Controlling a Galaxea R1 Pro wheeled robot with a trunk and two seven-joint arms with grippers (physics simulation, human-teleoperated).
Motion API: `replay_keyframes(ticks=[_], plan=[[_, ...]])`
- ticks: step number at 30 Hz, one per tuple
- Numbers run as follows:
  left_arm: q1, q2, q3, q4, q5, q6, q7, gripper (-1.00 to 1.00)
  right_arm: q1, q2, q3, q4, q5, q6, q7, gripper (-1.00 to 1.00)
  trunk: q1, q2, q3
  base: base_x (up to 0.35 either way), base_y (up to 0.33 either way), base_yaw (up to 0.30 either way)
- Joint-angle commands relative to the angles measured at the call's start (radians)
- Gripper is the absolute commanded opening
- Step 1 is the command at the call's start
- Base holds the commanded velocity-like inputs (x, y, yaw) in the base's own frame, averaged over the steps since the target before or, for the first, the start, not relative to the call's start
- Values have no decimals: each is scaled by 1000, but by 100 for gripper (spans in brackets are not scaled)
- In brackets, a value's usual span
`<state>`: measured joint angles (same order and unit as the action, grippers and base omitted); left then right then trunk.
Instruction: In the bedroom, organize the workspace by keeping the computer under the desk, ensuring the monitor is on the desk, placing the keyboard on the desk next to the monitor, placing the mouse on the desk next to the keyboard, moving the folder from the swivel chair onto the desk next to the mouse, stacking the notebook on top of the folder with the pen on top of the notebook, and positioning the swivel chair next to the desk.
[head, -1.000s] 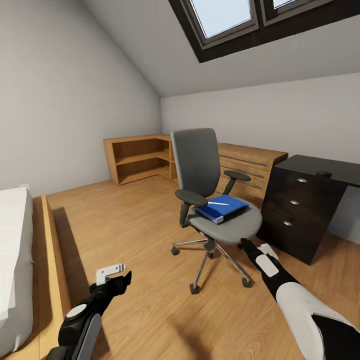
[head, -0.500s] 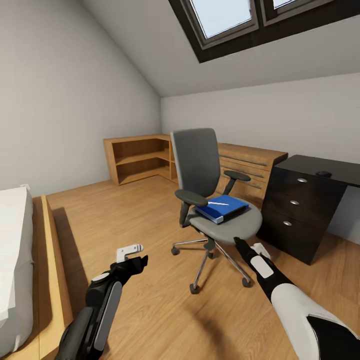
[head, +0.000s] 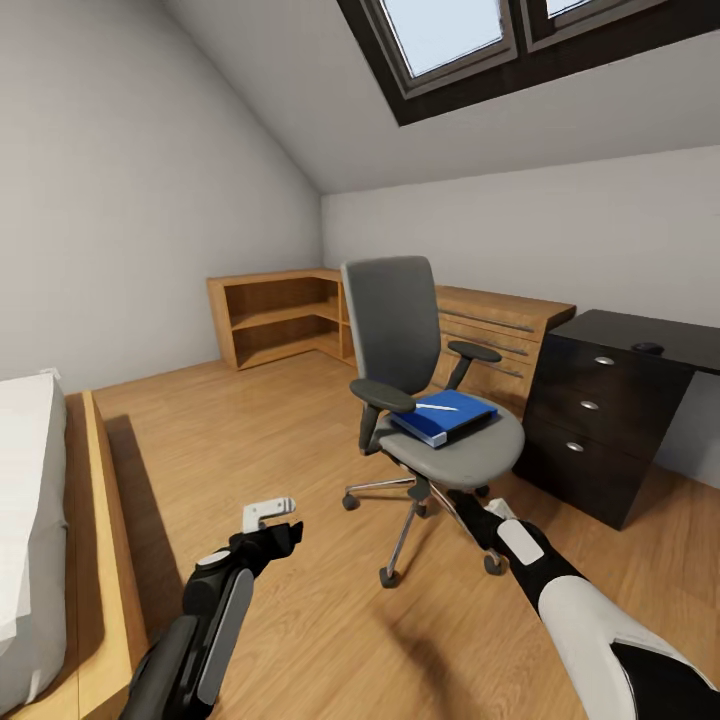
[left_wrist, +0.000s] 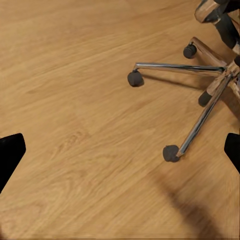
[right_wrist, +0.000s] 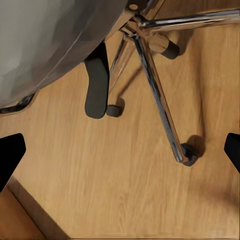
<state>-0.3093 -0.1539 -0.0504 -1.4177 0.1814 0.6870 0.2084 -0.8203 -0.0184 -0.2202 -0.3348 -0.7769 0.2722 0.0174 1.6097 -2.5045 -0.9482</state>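
The grey swivel chair (head: 395, 325) stands mid-room, left of the black desk (head: 640, 333). On its seat lies the blue folder (head: 447, 416) with the whitish pen (head: 437, 407) on top. A small black mouse (head: 648, 347) sits on the desk top. My left gripper (head: 272, 525) hangs open over the floor left of the chair's chrome base (left_wrist: 200, 95). My right gripper (head: 468, 498) is open, low under the seat's front edge, facing the seat underside (right_wrist: 45, 40) and base. Notebook, keyboard, monitor and computer are out of view.
A bed (head: 25, 520) in a wooden frame (head: 100, 500) lines the left side. A wooden corner shelf (head: 275, 315) and a light wooden drawer chest (head: 505, 330) stand along the back wall. The desk's dark drawer unit (head: 590, 420) is right of the chair.
My left arm has swung up and right toward the chair's base. My right arm has moved lower, from the seat's front edge to beneath it. The chair and folder stayed put.
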Motion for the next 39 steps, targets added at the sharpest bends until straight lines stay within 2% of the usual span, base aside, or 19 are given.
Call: replay_keyframes(ticks=[1, 22, 39], plan=[[-1, 0, -2, 1, 10, 3, 9, 100, 0, 0, -6, -1, -2, 8, 2, 100, 0, 0, -1, 0, 0, 0], [-1, 1, -6, 9, 10, 3, 9, 100, 0, 0, -7, -7, -2, 14, 3, 100, 0, 0, -1, 1, 0, 0], [-1, 0, -14, 10, 10, 2, 8, 100, 0, 2, -4, -7, -1, 6, 4, 100, 0, 0, -1, 281, 0, 0]])
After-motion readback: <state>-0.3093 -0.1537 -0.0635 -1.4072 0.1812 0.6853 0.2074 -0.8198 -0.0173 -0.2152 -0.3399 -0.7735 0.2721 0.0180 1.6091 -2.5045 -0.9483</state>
